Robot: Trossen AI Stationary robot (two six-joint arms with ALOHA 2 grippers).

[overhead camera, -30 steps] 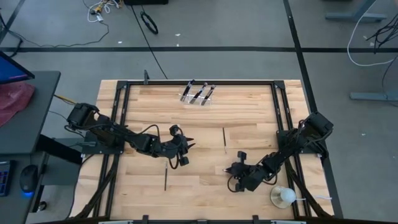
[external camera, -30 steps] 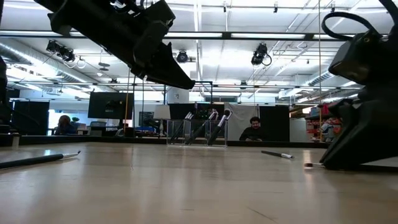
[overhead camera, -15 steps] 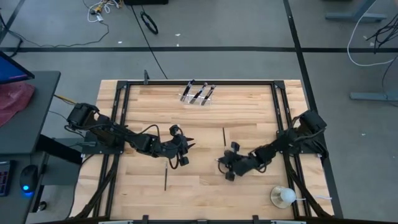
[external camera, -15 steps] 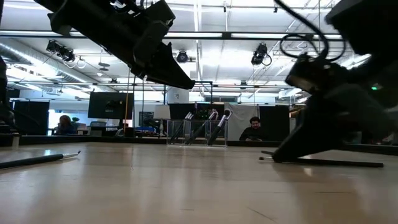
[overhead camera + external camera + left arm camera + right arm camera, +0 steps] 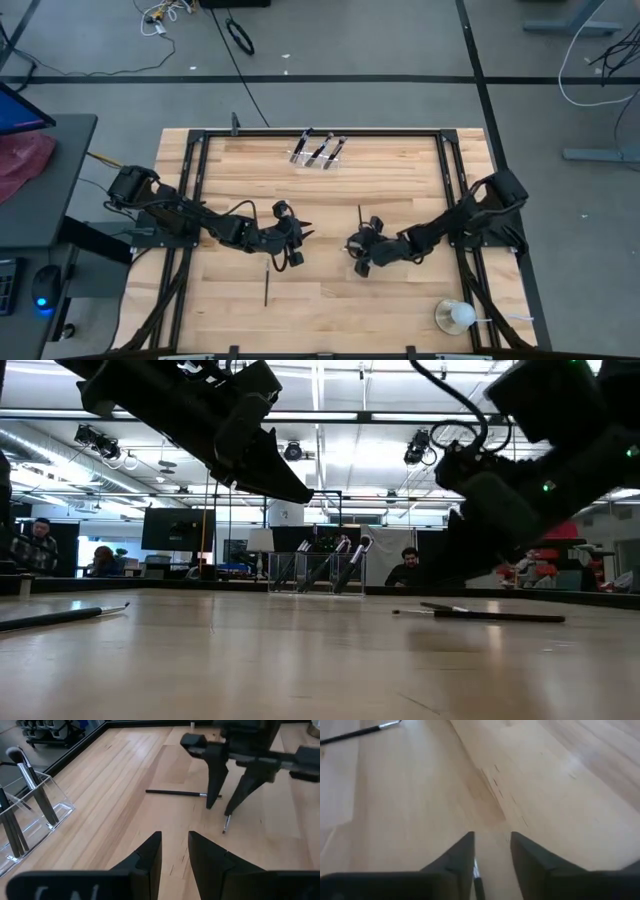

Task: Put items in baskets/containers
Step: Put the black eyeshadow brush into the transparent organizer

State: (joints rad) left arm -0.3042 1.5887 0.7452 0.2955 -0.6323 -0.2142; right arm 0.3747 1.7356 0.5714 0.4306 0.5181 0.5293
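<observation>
- The right hand (image 5: 360, 252) is sitting at the centre of the high view, low over the wooden counter (image 5: 400, 160). Its fingers (image 5: 216, 775) are standing spread, tips pointing down at the counter.
- In the right wrist view, a silver-tipped brush end (image 5: 478, 880) is lying between the spread fingers; whether they are touching it cannot be told.
- A loose brush (image 5: 360, 222) is lying just above the right hand in the high view.
- The left hand (image 5: 300, 235) is hovering left of centre in the high view, its fingers (image 5: 150, 851) slightly parted and holding nothing.
- Another brush (image 5: 266, 287) is lying on the counter below the left hand in the high view.
- The clear holder (image 5: 318, 160) is standing at the top centre of the counter, with three brushes (image 5: 319, 149) leaning inside it.
- A white round object (image 5: 455, 316) is resting at the lower right of the counter.
</observation>
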